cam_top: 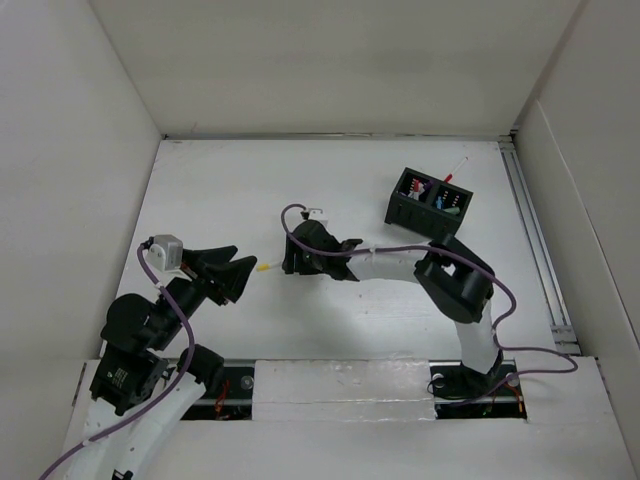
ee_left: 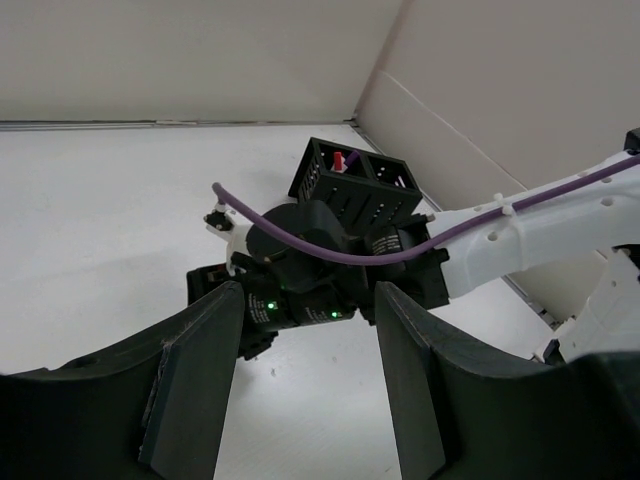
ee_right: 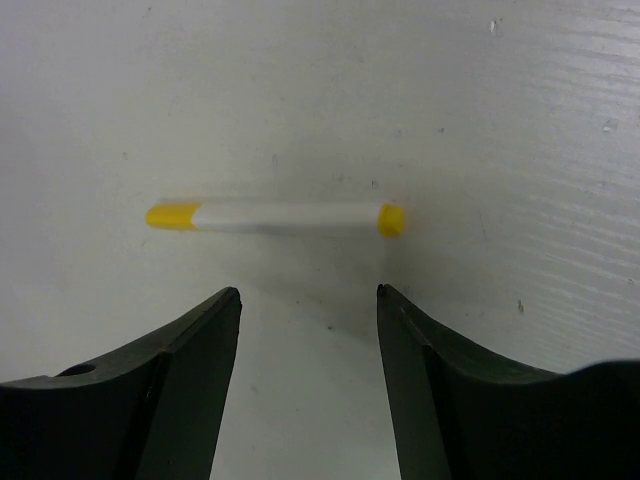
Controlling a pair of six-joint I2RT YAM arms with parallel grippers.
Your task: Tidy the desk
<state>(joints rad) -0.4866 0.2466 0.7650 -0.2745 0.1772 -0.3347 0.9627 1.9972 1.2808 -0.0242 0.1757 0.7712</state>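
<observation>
Counter [cam_top: 230,180] is a matte-white rectangle filling the top view. It reads wider than deep there, so the long axis runs L-R across both arm bases and the short axis goes off toward the far wall. White walls [cam_top: 90,120] box it in on the L, far and R sides. A metal rail [cam_top: 535,250] runs near-to-far along the R edge, and the arm mounts take up the near edge. A black two-compartment organizer box [cam_top: 430,200] w/ pens sits far R, near the rail but apart from it, turned a bit off square to the edges. Mid-counter, a marker [ee_right: 275,216] w/ white barrel and yellow ends lies flat. In the R wrist view its length runs crosswise to the fingers, just past the tips, slightly blurred. R claw [ee_right: 308,293] hangs over it w/ jaws spread, gripping nothing and not touching the marker. L claw [ee_left: 305,295] faces it from the L, jaws also spread and holding nothing, w/ the R wrist close ahead of its tips. Broad white surface stretches from the claws to the far wall and L wall; room is tighter btwn the two claws.
</observation>
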